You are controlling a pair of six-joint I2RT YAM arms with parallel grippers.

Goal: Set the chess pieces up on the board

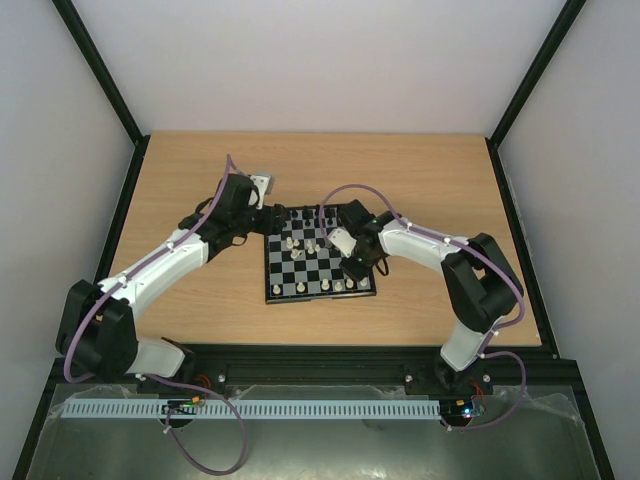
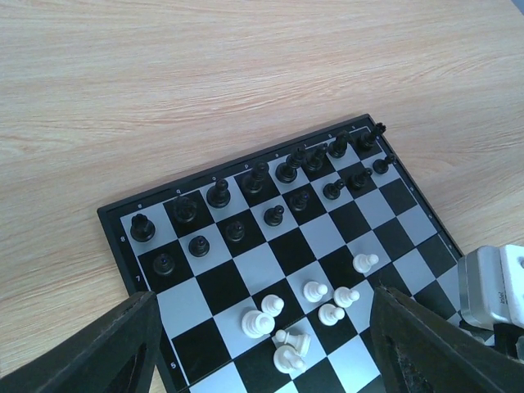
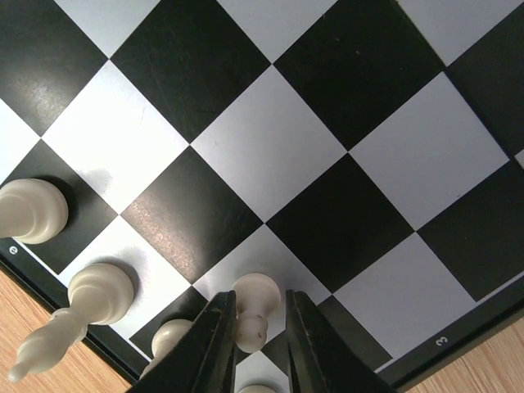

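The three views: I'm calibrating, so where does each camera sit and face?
Top external: above and behind, looking down at both arms and the board.
Left wrist: over the board, angled toward the black pieces; open left gripper at bottom.
Right wrist: close above the board, facing down; right gripper slightly open around a white pawn.
Shared: both wrist views show the board.

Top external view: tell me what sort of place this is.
Probably a robotics lab test cell: a wooden table boxed in by a black frame and plain white walls, a left arm and a right arm bolted at its near edge, and a small chessboard laid out for them.
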